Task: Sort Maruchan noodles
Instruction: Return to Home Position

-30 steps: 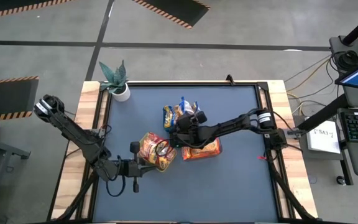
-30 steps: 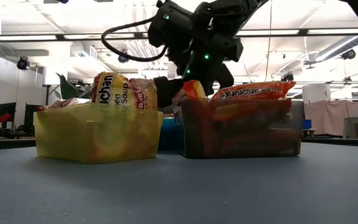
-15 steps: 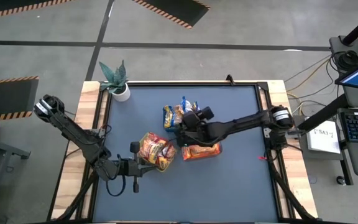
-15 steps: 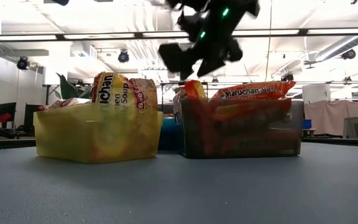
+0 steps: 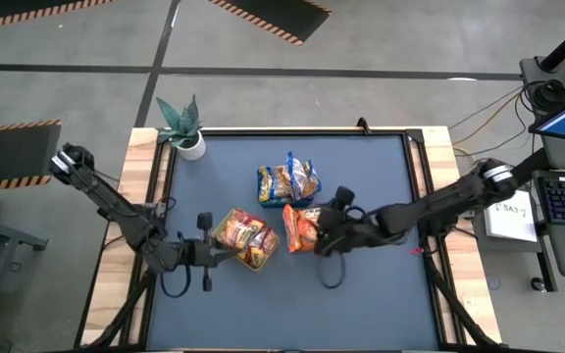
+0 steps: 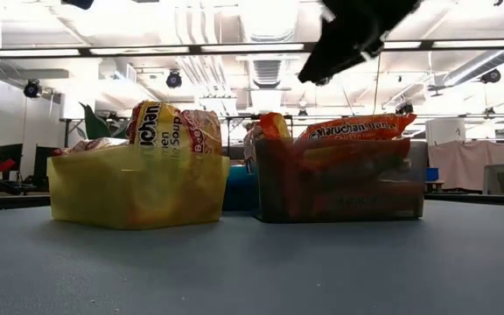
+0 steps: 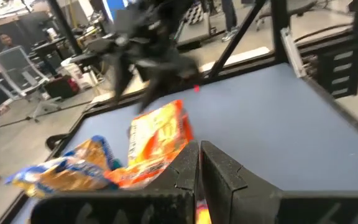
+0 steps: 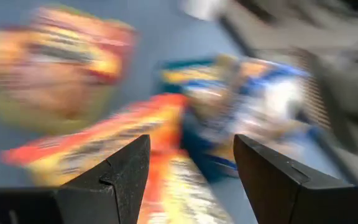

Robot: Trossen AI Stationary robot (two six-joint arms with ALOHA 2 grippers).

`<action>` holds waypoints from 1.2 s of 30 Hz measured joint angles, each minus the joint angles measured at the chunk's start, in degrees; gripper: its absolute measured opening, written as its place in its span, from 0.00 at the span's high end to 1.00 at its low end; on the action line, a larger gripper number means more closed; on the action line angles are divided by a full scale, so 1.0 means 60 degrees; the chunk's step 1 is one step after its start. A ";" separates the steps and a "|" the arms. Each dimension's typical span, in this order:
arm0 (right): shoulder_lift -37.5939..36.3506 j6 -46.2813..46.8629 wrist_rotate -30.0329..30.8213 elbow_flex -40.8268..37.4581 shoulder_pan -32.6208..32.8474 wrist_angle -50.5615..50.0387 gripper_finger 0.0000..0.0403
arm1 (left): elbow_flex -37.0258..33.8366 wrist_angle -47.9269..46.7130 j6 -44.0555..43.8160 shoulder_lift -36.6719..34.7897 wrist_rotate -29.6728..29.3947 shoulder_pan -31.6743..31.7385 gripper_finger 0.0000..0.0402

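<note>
Right gripper [image 5: 324, 235] hovering beside orange Maruchan noodles [image 5: 300, 227], fingers spread, empty; should be lifting clear before swinging home. Left gripper [image 5: 214, 253] closed, waiting by yellow tray [image 6: 129, 188].

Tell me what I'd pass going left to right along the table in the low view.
Yellow tray holding noodle packs → a sliver of blue tray behind → dark tray stacked with orange noodle packs.

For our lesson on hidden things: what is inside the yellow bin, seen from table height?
Some noodle packets stick up above the rim of the yellow bin. The bin's wall covers whatever lies lower, so their number cannot be told.
</note>
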 joint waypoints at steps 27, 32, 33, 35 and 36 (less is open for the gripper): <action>-0.6087 -0.3393 -0.6705 -0.7880 -0.2249 1.0077 0.46 | -0.4053 -0.0606 -0.0004 -0.6942 0.2281 0.3569 1.00; -0.7110 -0.3184 -0.6717 -0.8904 -0.2483 1.0689 0.46 | -0.4427 -0.1214 -0.0089 -0.8121 0.2263 0.3648 1.00; -0.7318 -0.3140 -0.6723 -0.9071 -0.2513 1.0705 0.46 | -0.4468 -0.1405 -0.0133 -0.8344 0.2257 0.3649 1.00; -0.7717 -0.3047 -0.6717 -0.9428 -0.2527 1.0718 0.46 | -0.4518 -0.1685 -0.0242 -0.8746 0.2242 0.3649 1.00; -0.7918 -0.3001 -0.6717 -0.9621 -0.2527 1.0767 0.46 | -0.4551 -0.1784 -0.0264 -0.8946 0.2241 0.3649 1.00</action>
